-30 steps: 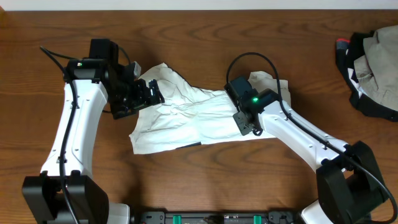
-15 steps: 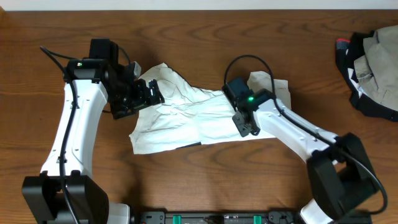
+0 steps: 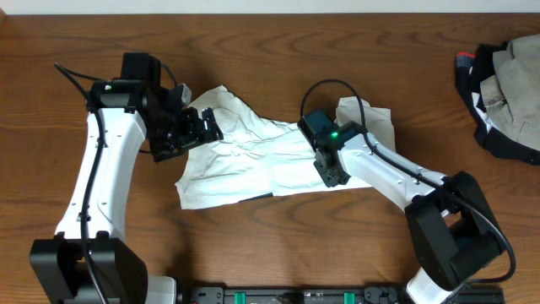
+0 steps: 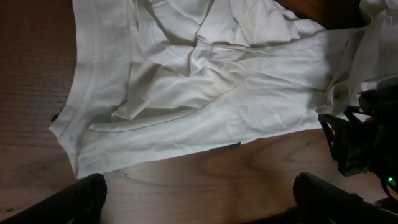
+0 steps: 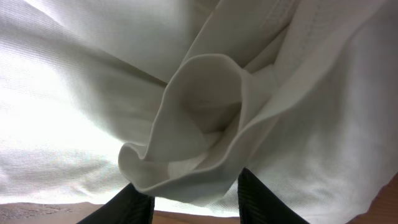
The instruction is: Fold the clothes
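Observation:
The white wrinkled cloth [image 3: 253, 160] lies spread on the wooden table [image 3: 278, 51] at centre. My left gripper [image 3: 207, 127] hovers over its upper-left part, open wide and empty; in the left wrist view the cloth [image 4: 186, 81] lies flat beyond the gripper [image 4: 199, 199], which is over bare wood. My right gripper [image 3: 310, 131] is at the cloth's right part, part open around a bunched fold of it [image 5: 205, 124], which bulges between the gripper [image 5: 196, 202] fingers.
A heap of beige and dark navy garments [image 3: 506, 84] lies at the table's far right edge. The right arm [image 3: 396, 173] stretches across the table's right half. A small dark mark [image 3: 263, 195] shows at the cloth's near edge.
My right gripper has moved down a little with the fold of cloth in it. The left arm has not moved.

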`<state>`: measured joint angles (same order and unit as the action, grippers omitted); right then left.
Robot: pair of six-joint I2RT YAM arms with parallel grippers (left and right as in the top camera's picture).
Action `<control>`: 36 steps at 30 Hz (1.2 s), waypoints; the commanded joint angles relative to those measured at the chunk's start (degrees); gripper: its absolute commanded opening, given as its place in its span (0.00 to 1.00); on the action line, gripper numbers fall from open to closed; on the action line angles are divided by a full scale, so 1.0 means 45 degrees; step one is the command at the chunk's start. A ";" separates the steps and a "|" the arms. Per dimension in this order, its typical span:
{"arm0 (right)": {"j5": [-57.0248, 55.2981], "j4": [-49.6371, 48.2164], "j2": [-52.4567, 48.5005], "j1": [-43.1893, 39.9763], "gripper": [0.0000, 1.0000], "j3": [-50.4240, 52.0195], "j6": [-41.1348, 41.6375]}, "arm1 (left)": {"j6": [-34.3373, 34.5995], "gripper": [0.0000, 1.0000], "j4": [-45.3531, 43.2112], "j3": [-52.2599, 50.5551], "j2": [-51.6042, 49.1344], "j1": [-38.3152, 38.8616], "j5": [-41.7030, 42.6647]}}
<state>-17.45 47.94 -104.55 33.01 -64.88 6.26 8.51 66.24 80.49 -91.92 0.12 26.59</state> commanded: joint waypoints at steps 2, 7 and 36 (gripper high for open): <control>-0.0063 -0.0107 -0.0058 0.0097 0.42 0.0039 -0.0039 | -0.0277 0.98 0.0083 0.0126 0.0112 -0.0005 -0.0155; -0.0068 -0.0189 -0.0063 0.0097 0.45 0.0044 -0.0228 | -0.0277 0.98 0.0083 0.0126 0.0112 -0.0010 -0.0155; 0.0831 0.1438 0.1035 0.0102 0.01 0.0325 0.0413 | -0.0277 0.98 0.0034 0.0126 0.0112 -0.0010 -0.0160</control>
<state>-15.77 53.89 -102.45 33.08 -63.88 6.15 8.51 66.24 80.49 -91.92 0.12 26.57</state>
